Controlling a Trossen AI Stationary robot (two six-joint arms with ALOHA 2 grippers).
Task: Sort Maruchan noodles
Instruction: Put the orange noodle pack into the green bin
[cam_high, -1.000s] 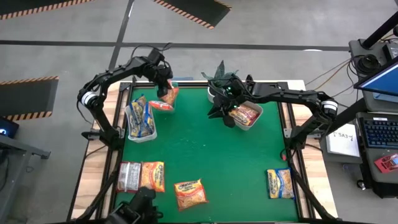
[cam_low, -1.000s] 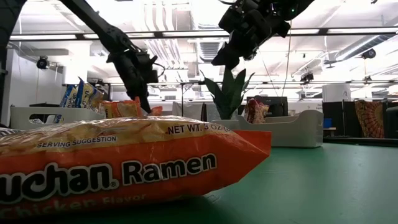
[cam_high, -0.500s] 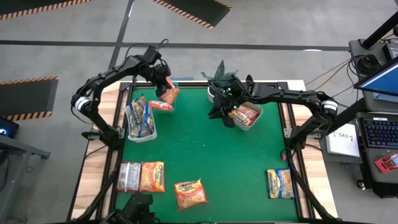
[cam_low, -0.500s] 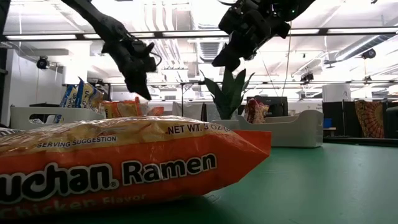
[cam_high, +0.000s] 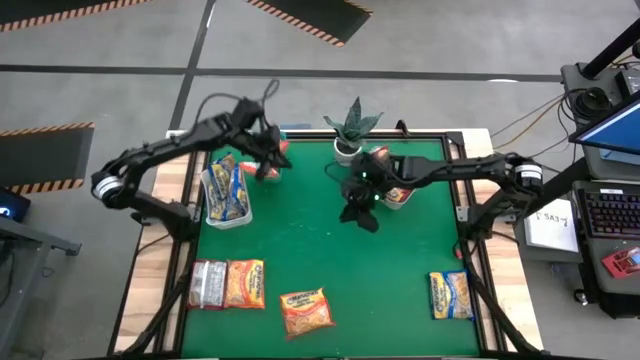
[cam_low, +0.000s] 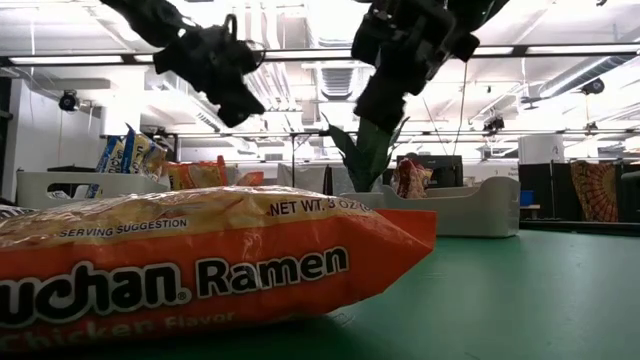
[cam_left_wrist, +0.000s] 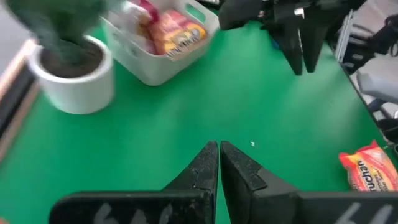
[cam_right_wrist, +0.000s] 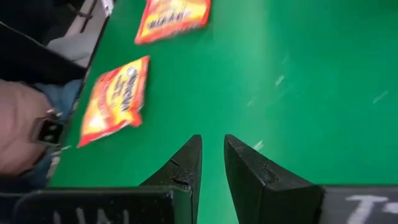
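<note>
The green table holds the work: 4 Maruchan noodle packets lie loose along its near edge, a silvery one touching an orange one at the near-left, another orange packet just right of them, and a yellow-and-blue packet well apart at the near-right. At the far side the grey bin on the left holds yellow-and-blue packets, a clear bin beside it shows red and orange ones, and the white bin on the right, next to a potted plant, holds red and orange packets. Both arms hang above the mat with nothing in hand: the left gripper has its fingers pressed together over the far-left bins, and the right gripper is out over the middle, jaws parted only by a narrow gap. The step in hand looks like fetching the next loose packet. To do it well, the right arm should spread its jaws wide before descending, come down square over 1 packet's short width, and pinch near an edge so the slippery wrapper does not skate. The touching silvery and orange pair needs care, so only 1 packet lifts.
</note>
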